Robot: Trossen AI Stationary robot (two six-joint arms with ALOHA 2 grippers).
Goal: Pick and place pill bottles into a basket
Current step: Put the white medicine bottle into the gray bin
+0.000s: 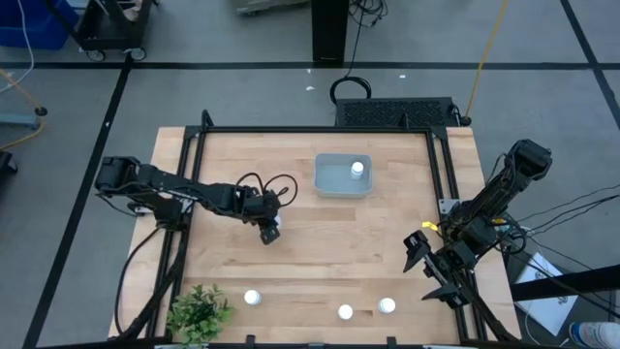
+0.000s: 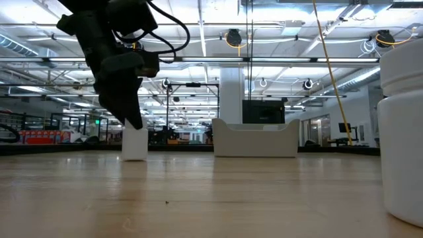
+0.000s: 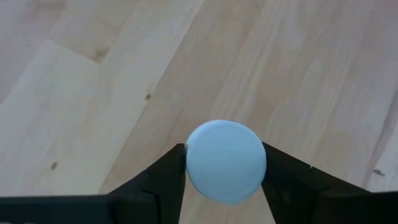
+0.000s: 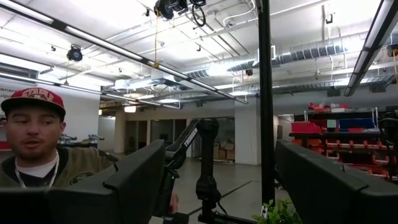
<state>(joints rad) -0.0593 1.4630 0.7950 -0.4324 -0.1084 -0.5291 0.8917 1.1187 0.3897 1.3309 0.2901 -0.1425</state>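
— White pill bottle (image 3: 226, 160) noted upright on the table, pinched by left gripper (image 1: 269, 231). Basket (image 1: 341, 182)?
— Sited just beyond, toward the right arm. Right gripper (image 1: 422, 260) parked, spread.

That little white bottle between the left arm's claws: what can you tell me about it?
The pill bottle is a tiny white cylinder with a round, smooth cap, plastic by its look. It stands upright on the wooden table, left of the basket. The left gripper comes down on it from above, its dark fingers against both sides of the cap.
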